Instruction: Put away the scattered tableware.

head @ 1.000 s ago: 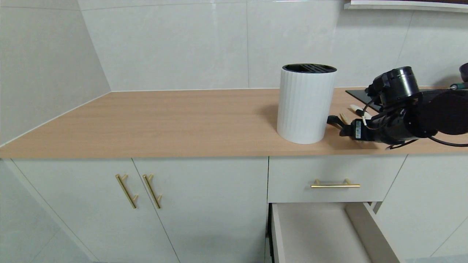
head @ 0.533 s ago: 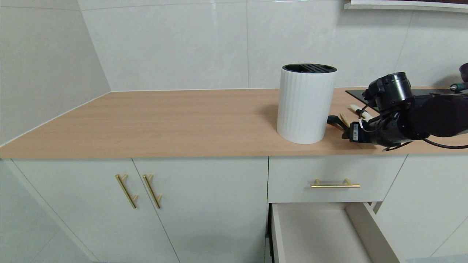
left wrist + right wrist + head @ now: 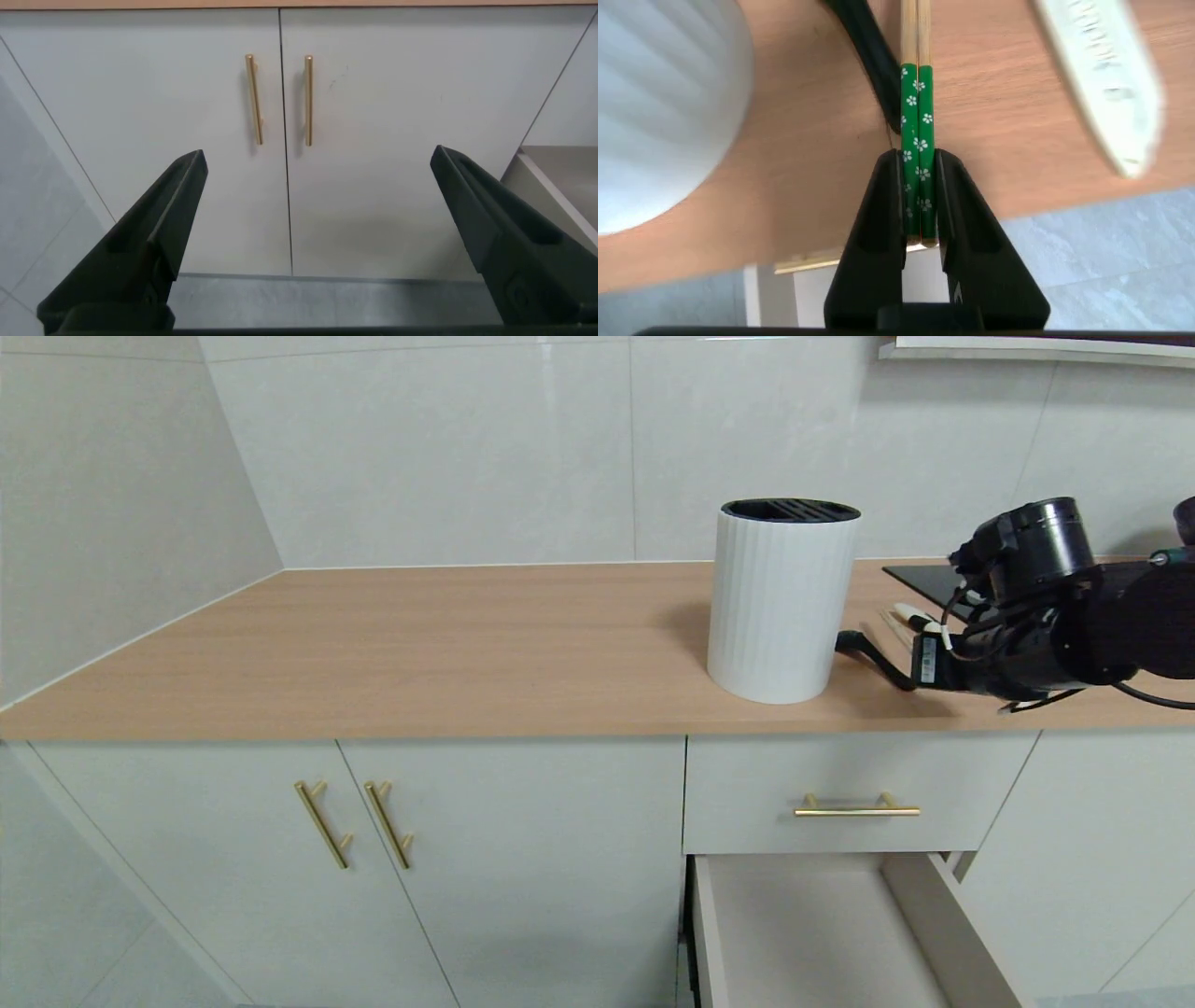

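Chopsticks [image 3: 912, 121] gripped now: green, flowered ends

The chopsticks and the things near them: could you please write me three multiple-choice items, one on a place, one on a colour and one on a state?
1. Where does the white holder stand?
A. on the floor
B. on the countertop
C. on a chair

2. What colour are the flowered ends of the chopsticks?
A. red
B. blue
C. green

3. How is the right pincer?
A. shut on the chopsticks
B. open and empty
C. shut on a spoon

Answers:
1 B: in the head view its base rests on the wooden top.
2 C: the right wrist view shows green with white flowers.
3 A: both fingers press the pair from either side.
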You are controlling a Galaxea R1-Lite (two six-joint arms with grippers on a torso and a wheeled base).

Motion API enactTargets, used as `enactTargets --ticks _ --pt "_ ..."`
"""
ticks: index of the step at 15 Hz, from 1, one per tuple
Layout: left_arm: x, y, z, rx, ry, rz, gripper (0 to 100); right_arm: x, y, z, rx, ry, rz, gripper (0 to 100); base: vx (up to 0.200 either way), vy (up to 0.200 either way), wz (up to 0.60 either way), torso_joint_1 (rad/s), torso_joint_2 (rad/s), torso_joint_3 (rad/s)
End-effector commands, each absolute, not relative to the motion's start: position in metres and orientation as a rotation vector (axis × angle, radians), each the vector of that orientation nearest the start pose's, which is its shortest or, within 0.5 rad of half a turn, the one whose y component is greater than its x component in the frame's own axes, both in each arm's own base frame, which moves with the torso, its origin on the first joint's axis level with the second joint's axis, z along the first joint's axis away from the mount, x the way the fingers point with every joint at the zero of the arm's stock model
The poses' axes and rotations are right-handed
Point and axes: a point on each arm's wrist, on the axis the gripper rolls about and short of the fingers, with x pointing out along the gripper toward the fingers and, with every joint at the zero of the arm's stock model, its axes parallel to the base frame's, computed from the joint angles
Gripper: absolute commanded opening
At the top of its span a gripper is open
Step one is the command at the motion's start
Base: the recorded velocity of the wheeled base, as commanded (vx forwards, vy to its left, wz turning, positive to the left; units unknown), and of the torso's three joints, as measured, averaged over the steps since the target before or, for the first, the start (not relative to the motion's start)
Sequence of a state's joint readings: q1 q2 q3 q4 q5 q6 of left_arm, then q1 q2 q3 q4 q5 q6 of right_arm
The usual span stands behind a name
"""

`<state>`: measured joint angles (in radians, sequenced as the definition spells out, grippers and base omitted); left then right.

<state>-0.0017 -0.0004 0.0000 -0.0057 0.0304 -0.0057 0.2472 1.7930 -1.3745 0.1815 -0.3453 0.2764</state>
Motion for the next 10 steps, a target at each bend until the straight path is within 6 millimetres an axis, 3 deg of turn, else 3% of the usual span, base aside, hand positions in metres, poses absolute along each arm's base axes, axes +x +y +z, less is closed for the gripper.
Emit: enactTargets --ticks 1,4,6,8,10 --pt "-0.023 0.001 0.076 -0.006 -0.006 0.029 100 0.286 0.065 0.261 0.115 0.487 -0.156 0 0.0 0.0 0.0 0.0 0.0 0.0" --pt "-0.023 0.001 0.076 -0.006 -0.006 0.029 100 0.226 0.052 0.269 0.124 0.459 -0.128 0 0.0 0.0 0.0 0.0 0.0 0.0" --pt "-0.023 0.001 0.076 -0.006 -0.006 0.029 100 0.199 0.045 0.27 0.131 0.467 -0.095 0 0.0 0.0 0.0 0.0 0.0 0.0" --pt "-0.023 0.001 0.076 -0.006 -0.006 0.029 100 0.149 0.037 0.27 0.154 0.544 0.056 0 0.0 0.0 0.0 0.0 0.0 0.0" --pt "-0.023 0.001 0.076 -0.006 -0.006 0.029 100 0.115 0.031 0.272 0.169 0.616 0.202 0 0.0 0.0 0.0 0.0 0.0 0.0"
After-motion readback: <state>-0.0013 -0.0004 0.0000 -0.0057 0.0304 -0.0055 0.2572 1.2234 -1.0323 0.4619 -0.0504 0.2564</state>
